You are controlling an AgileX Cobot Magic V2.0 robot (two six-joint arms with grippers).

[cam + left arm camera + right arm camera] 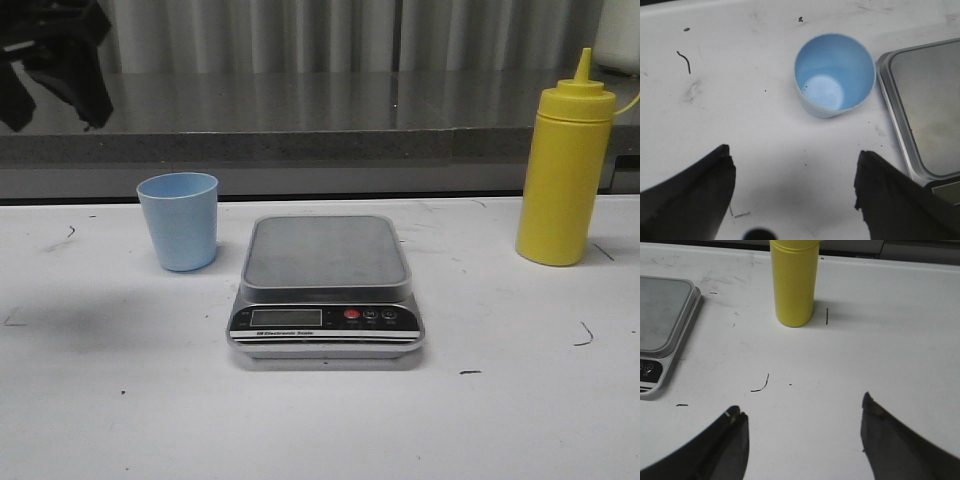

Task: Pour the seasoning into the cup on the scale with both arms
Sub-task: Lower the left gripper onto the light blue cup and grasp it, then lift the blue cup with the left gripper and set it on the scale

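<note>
The pale blue cup (pixel 180 219) stands empty on the white table, left of the scale (pixel 325 290), not on it. The yellow seasoning bottle (pixel 564 170) stands upright at the far right. My left gripper (pixel 792 152) is open and empty above the table, with the cup (pixel 834 75) ahead of it and the scale's edge (pixel 897 100) beside the cup. My right gripper (pixel 801 407) is open and empty, with the bottle (pixel 794 282) ahead of it and the scale's corner (pixel 667 340) off to one side. Only my left gripper shows in the front view.
A grey raised ledge (pixel 320 140) runs along the back of the table. My left gripper (pixel 55 60) hangs at the top left of the front view. Small black marks (pixel 762 385) dot the table surface.
</note>
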